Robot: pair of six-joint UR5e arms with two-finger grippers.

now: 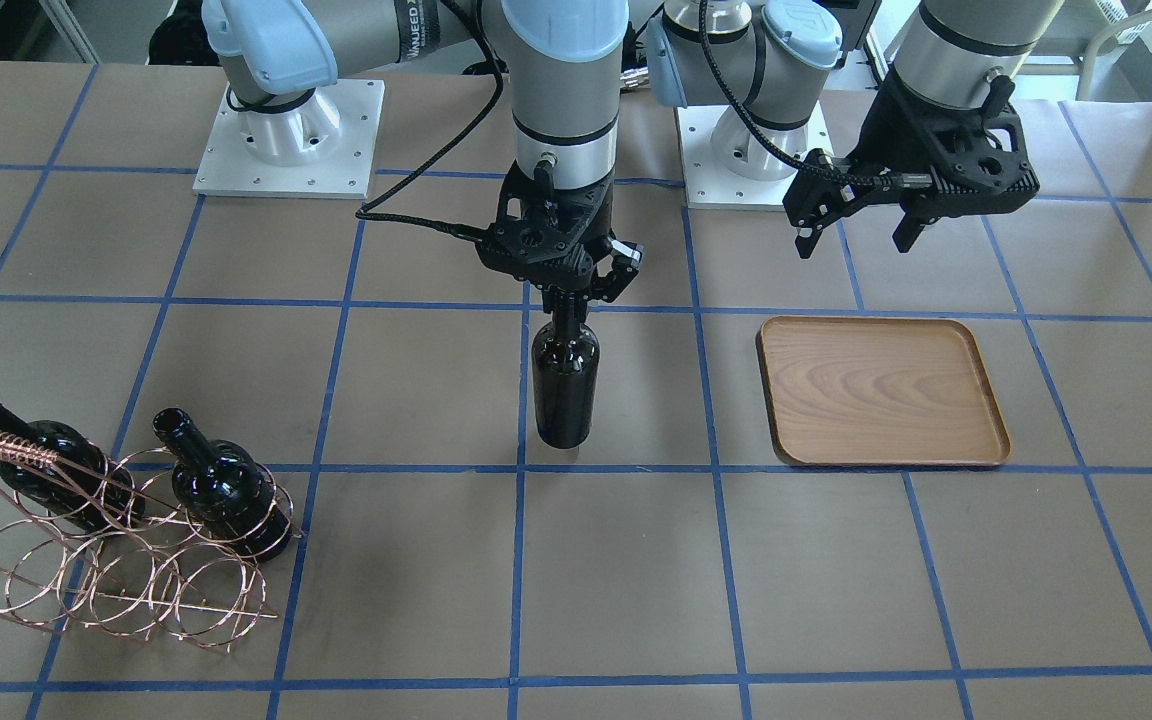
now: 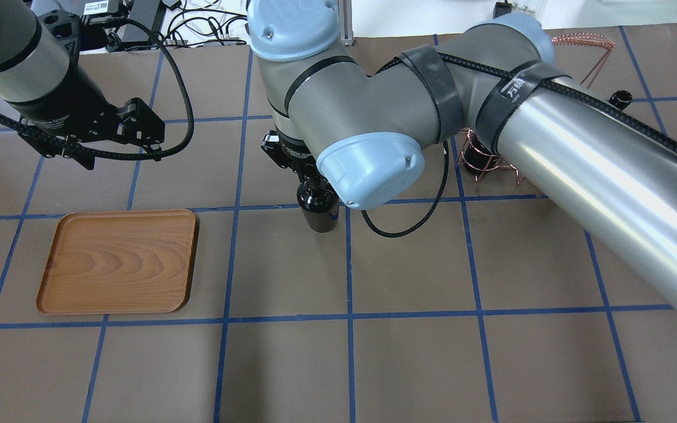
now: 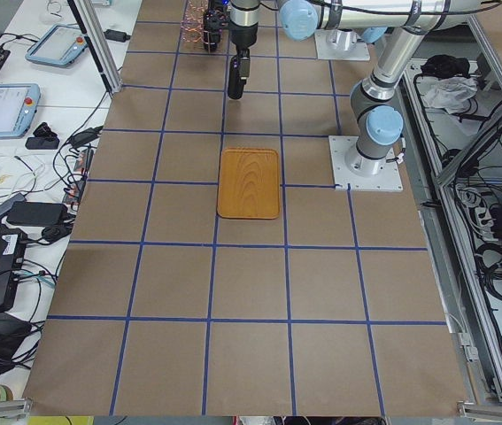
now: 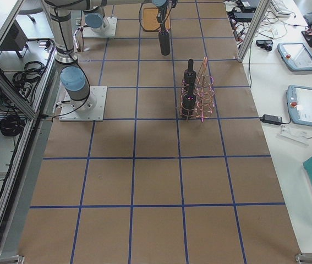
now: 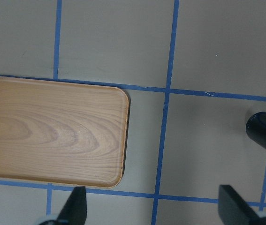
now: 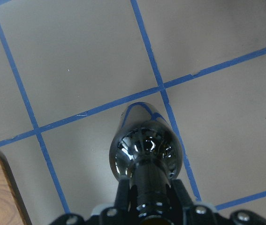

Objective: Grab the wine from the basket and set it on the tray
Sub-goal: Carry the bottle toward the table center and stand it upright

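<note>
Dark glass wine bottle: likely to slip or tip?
The dark glass wine bottle looks glossy, so it may slip in the jaws of the right gripper. Tall and narrow, it could tip on the brown tabletop.

Brown tabletop (image 1: 636, 580) with a blue tape grid (image 1: 519, 560). Front-facing view: wooden tray (image 1: 881, 390) at 3 o'clock, copper wire basket (image 1: 121, 585) at 8 o'clock, white base plates (image 1: 226, 175) at 12.
</note>
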